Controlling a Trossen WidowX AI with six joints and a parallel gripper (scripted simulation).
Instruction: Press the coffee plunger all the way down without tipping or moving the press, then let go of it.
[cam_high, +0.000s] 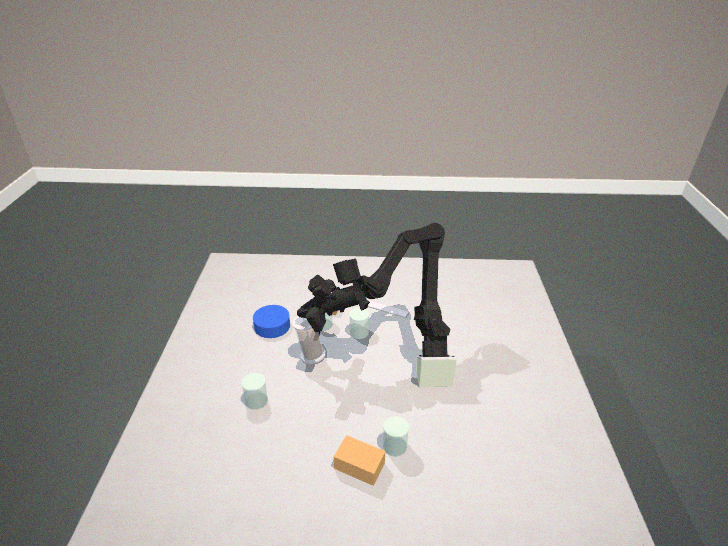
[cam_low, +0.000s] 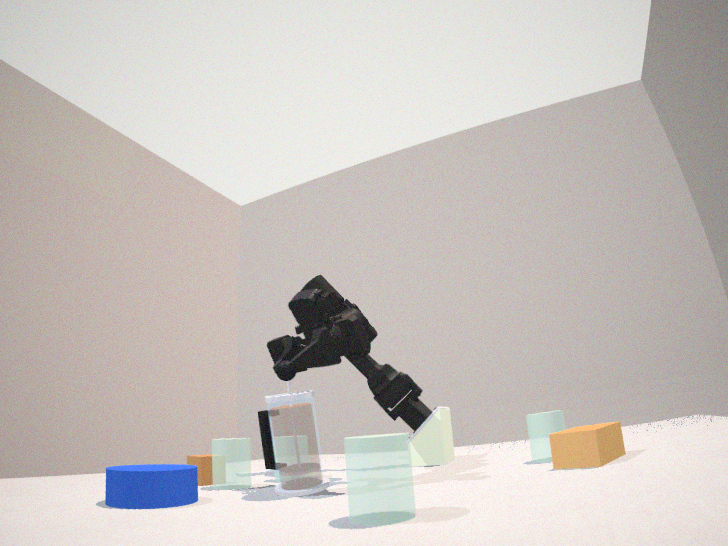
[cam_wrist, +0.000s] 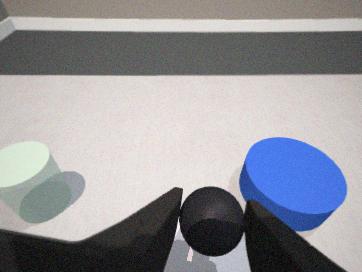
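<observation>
The coffee press (cam_high: 309, 343) (cam_low: 299, 446) is a clear cylinder with brownish contents, a pale lid and a black handle (cam_low: 265, 440). It stands on the table and appears to lean slightly to the left in the top and exterior views. My gripper (cam_high: 312, 319) (cam_wrist: 213, 202) is above the lid, shut on the round black plunger knob (cam_low: 285, 370) (cam_wrist: 211, 232), one finger on each side. A short length of thin rod (cam_low: 288, 386) shows between knob and lid. The fingers hide the knob in the top view. The plunger's lower end is hard to make out inside the press.
A blue disc (cam_high: 271, 322) (cam_low: 151, 486) (cam_wrist: 295, 177) lies near the press. Several pale green cylinders stand around, one (cam_high: 254, 392) (cam_low: 381, 478) (cam_wrist: 24, 165) in front-left and one (cam_high: 359, 324) behind-right. An orange block (cam_high: 358, 459) (cam_low: 579, 446) lies nearer the front.
</observation>
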